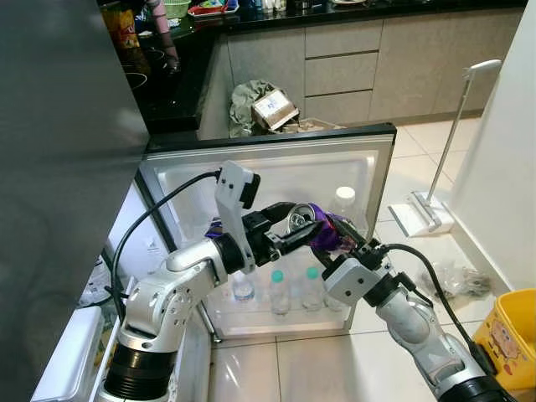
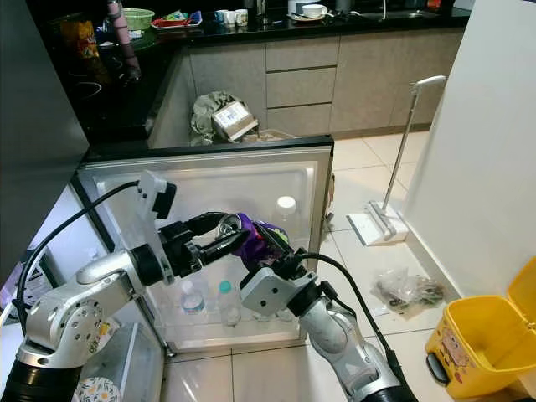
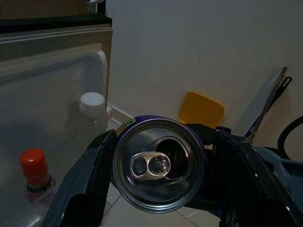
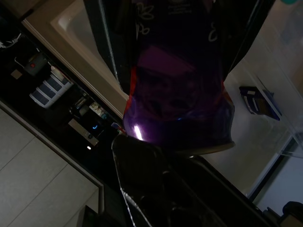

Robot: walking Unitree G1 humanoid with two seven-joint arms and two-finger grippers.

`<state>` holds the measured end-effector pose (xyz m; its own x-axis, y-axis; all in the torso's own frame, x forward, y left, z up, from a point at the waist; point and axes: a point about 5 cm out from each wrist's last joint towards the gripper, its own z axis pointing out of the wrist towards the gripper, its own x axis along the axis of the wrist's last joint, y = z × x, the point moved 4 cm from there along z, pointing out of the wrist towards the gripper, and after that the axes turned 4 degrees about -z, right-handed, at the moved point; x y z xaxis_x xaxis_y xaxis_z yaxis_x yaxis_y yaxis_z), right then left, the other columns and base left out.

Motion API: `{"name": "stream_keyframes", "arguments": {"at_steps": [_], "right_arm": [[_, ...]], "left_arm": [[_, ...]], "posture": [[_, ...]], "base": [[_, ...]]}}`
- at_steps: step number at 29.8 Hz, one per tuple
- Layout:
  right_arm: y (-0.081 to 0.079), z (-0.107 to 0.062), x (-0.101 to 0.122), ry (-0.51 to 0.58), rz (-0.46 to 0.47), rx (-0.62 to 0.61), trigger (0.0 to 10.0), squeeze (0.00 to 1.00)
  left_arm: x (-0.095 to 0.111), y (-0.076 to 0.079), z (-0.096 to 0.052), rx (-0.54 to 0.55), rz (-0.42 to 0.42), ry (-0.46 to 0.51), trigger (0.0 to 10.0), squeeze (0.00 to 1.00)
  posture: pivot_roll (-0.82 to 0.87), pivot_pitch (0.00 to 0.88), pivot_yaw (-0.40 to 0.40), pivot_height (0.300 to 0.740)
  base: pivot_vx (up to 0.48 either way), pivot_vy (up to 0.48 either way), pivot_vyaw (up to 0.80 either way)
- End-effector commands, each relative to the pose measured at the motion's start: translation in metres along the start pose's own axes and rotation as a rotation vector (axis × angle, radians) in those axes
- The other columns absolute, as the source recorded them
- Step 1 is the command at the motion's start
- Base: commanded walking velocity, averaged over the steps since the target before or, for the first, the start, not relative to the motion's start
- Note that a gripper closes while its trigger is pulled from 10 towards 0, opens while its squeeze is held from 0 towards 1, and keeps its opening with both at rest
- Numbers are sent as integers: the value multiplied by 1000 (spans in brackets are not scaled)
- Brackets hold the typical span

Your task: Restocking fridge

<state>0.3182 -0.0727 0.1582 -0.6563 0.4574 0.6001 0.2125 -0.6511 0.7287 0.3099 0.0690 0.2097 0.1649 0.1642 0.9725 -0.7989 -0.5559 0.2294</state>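
Purple can [image 1: 311, 224] pinched by left claw [image 1: 295, 235] and right claw [image 1: 342, 237], above door-shelf bottles [image 1: 279, 291].

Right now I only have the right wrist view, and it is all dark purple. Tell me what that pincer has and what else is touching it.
Observer: The right pincer grips a purple aluminium drink can by its base end, lying roughly level in front of the open fridge door.
Operator: Report the other arm.
Observer: The left pincer clamps the can's top end, one finger on each side of the rim.
Operator: Check the top.
Observer: The left wrist view shows the tab pushed in and the mouth open.
Operator: Name what is under it.
Observer: Clear plastic bottles with teal caps stand in the door's bottom shelf.
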Motion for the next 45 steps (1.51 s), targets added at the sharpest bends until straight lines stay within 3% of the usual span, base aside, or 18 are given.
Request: {"name": "stream_keyframes", "arguments": {"at_steps": [1,2,11,18,20,21,25,26,27,38,39,40,41,42,45], "right_arm": [[0,4,6,28,-4,1,10000,0],[0,5,7,32,-5,2,10000,0],[1,7,13,62,-23,2,10000,0],[2,7,14,68,-36,-1,10000,0],[0,7,14,66,-32,4,10000,0],[0,6,14,65,-30,5,10000,0],[0,6,13,64,-28,7,10000,0],[0,6,13,63,-29,7,10000,0],[0,7,13,64,-29,8,10000,0],[1,9,17,81,-45,5,10000,0],[1,9,18,88,-53,7,10000,0],[1,9,19,92,-57,8,10000,0],[1,9,19,94,-59,8,10000,0],[1,9,19,95,-60,9,10000,0],[0,9,19,95,-59,13,10000,0]], "left_arm": [[-7,3,1,-9,-6,-28,10000,400],[-7,2,2,-8,-6,-27,10000,0],[-15,-1,3,18,11,-59,10000,0],[-10,-17,4,118,40,-35,10000,0],[-8,-23,4,148,31,-21,10000,47],[-8,-22,4,143,26,-21,10000,1000],[-9,-18,4,125,30,-25,10000,1000],[-9,-18,4,124,29,-27,10000,631],[-9,-18,4,126,33,-27,10000,0],[-17,-11,3,71,-7,-56,9804,0],[-19,-9,3,56,-12,-68,7686,0],[-20,-8,3,49,-13,-74,6275,0],[-21,-7,3,46,-13,-77,6275,0],[-21,-7,3,47,-11,-78,4353,0],[-20,-8,3,52,-11,-72,4157,0]], "posture": [[-119,9,61,740],[-120,9,60,740],[-121,9,61,740],[-119,9,60,740],[-120,9,61,740],[-120,10,60,740],[-119,10,60,740],[-119,10,60,740],[-119,10,60,740],[-118,10,59,740],[-119,9,59,740],[-118,8,59,740],[-118,8,59,740],[-119,8,58,740],[-118,8,58,740]], "base": [[0,0,0],[0,0,0],[0,0,0],[0,0,0],[0,0,0],[0,0,0],[0,0,0],[0,0,0],[0,0,0],[0,0,0],[0,0,0],[0,0,0],[0,0,0],[0,0,0],[0,0,0]]}}
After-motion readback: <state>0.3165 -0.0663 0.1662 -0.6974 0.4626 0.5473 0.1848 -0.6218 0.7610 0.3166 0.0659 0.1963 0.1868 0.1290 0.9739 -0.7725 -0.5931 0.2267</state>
